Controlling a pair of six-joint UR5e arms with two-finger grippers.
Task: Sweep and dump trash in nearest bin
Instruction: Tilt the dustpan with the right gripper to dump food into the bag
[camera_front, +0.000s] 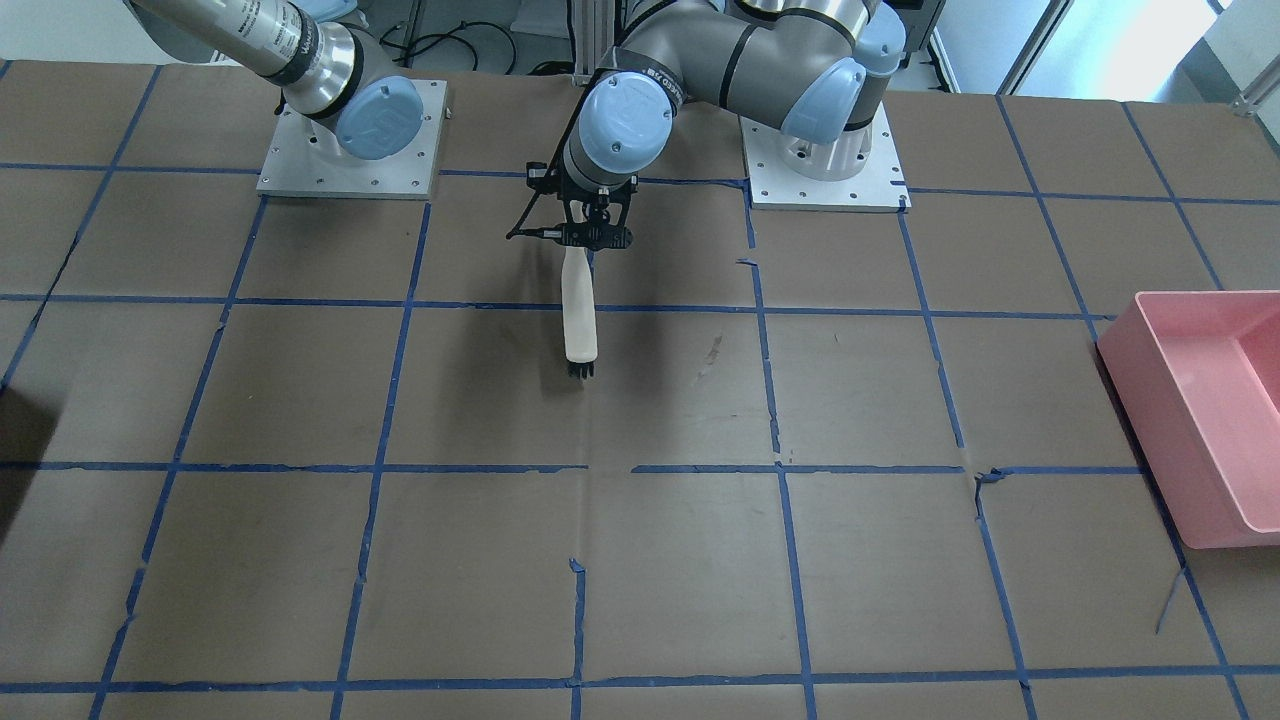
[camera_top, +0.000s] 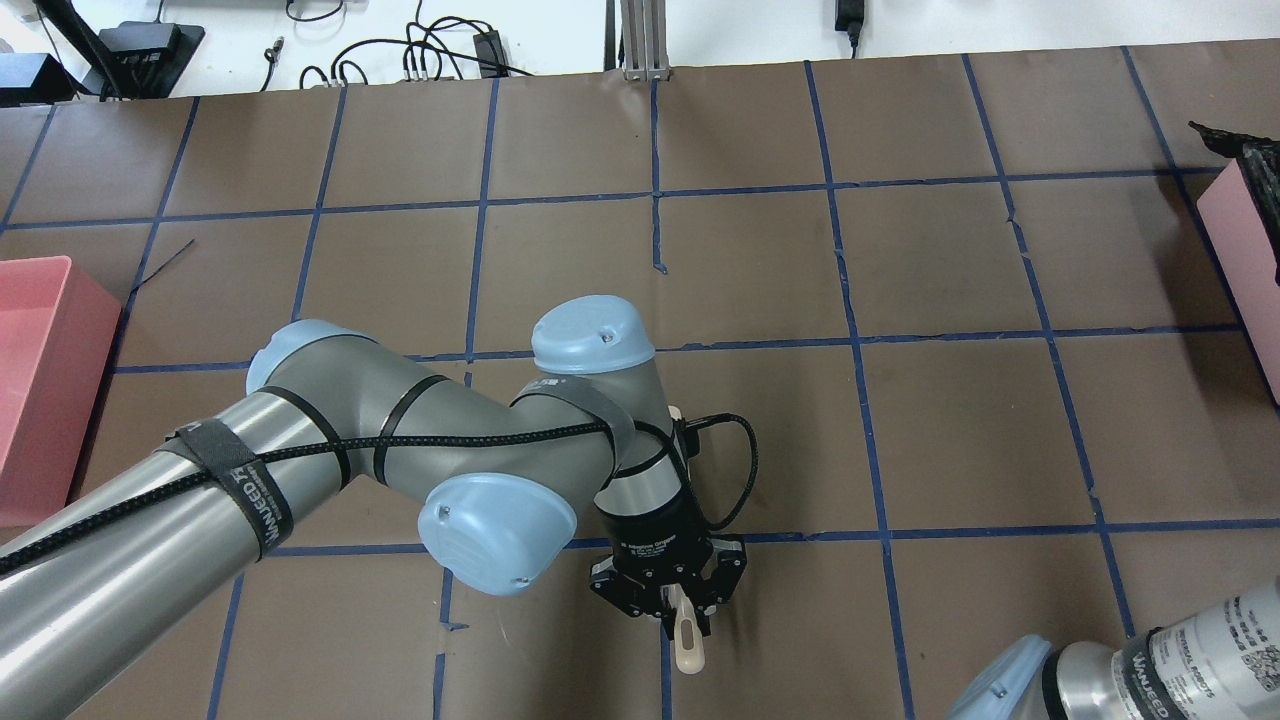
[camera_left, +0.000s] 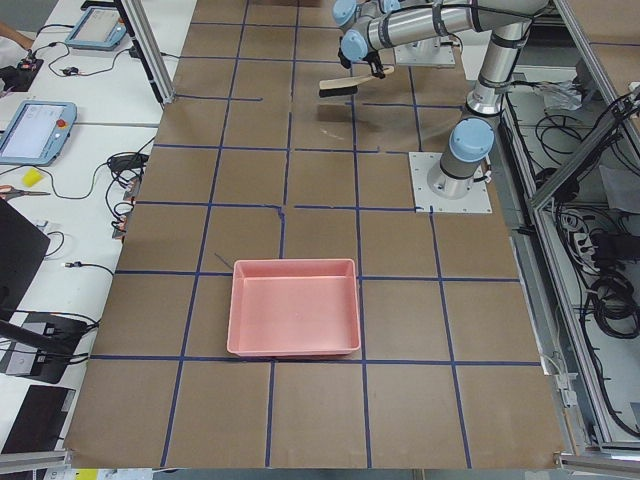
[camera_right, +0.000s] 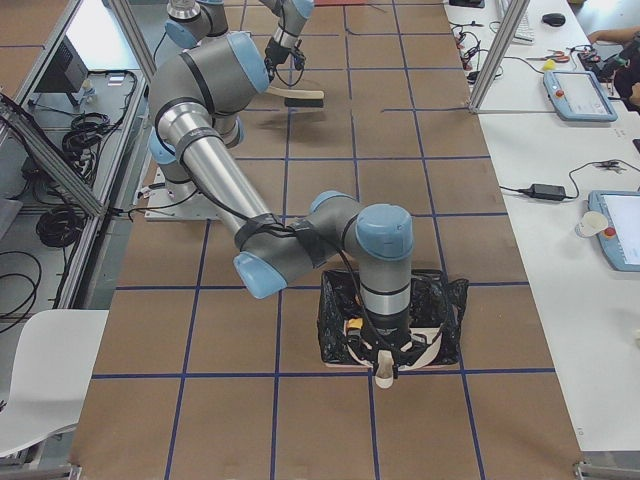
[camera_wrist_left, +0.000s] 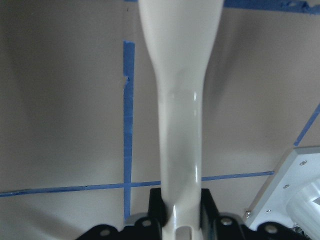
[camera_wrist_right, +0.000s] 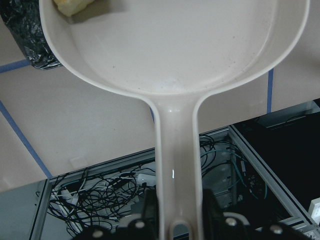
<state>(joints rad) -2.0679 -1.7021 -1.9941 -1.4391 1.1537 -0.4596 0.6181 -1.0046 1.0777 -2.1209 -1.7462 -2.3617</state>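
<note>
While left claw (camera_top: 684, 612) grips the brush (camera_front: 580, 320), right claw (camera_wrist_right: 178, 212) holds the dustpan (camera_wrist_right: 175, 45).

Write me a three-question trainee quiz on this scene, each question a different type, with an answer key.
1. True or false: the left gripper is closed on the handle of the brush.
2. Multiple choice: the dustpan in the right gripper is held over (A) the pink bin, (B) the black-lined bin, (C) neither bin.
3. Fill in: the right wrist view shows a pale yellow ___ lying in the dustpan.

Key: 1 true; 2 B; 3 chunk.
</note>
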